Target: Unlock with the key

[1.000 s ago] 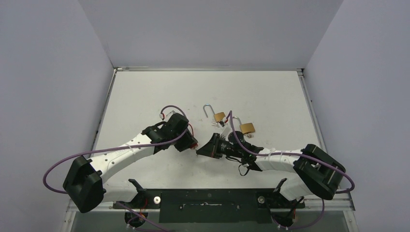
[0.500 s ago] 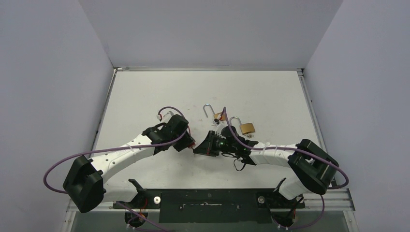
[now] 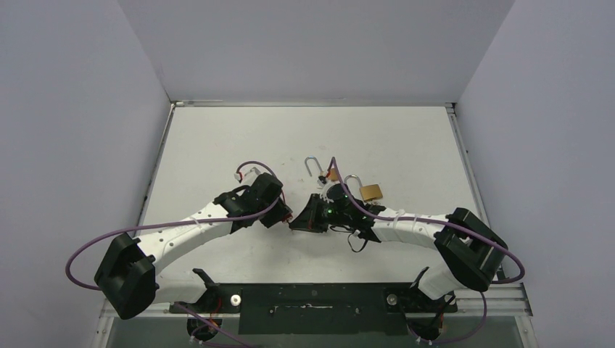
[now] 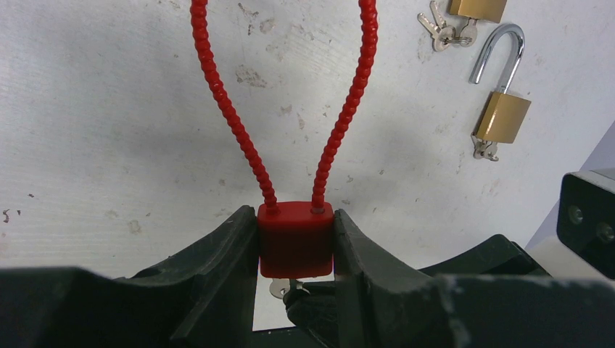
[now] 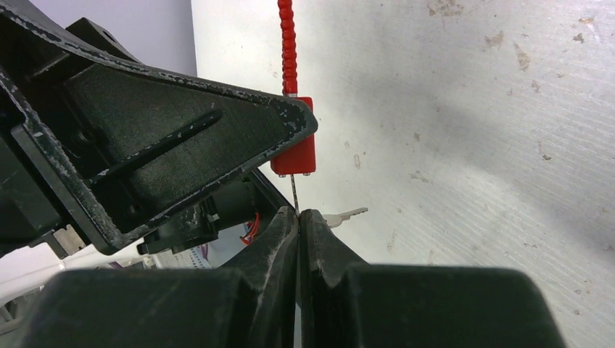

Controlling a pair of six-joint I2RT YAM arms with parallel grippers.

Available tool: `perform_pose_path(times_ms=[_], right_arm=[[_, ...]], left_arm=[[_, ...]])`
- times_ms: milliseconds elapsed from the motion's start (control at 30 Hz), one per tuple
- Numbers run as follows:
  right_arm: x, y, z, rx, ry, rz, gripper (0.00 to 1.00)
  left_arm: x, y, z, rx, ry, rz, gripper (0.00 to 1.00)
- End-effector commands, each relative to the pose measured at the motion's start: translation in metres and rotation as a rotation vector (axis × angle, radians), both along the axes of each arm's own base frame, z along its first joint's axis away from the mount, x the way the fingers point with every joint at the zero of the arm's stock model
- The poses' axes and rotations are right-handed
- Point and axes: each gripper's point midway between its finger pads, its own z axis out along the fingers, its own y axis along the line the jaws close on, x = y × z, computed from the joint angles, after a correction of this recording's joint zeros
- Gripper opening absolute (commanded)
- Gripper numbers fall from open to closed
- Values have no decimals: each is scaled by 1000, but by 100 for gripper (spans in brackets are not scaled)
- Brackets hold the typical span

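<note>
A red padlock with a long red beaded cable shackle sits clamped by its sides in my left gripper, held above the table. From below, my right gripper is shut on a thin silver key whose blade runs up into the bottom of the red padlock. A second silver key sticks out sideways beside the right fingertips. In the top view the left gripper and right gripper meet tip to tip at the table's middle.
Two brass padlocks lie behind the grippers: one with its steel shackle swung open and keys at its base, another at the frame's edge with a small key bunch. Both also show in the top view.
My right arm has only shifted and turned a little, holding the key up to the bottom of the red padlock. The left gripper has barely moved.
</note>
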Motion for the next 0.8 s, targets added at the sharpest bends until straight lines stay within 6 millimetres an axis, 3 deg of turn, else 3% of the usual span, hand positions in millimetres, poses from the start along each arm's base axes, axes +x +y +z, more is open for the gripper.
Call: perform_pose_path(times_ms=[0,300,500,767], right_arm=[[49,9,39,58,-116,-143,0],[62,10,29,-23,-164,-168,0],[76,8,52,-19,-332,-203,0],[76,9,70,48,-324,-175,0]], left_arm=[[-24,-29,8,-105,69,-93,0],[-25,-44,21,-191,73,-102,0],[-29,-55,28,-281,81,-118,0],[-37,-54,24,-314,83,-128,0]])
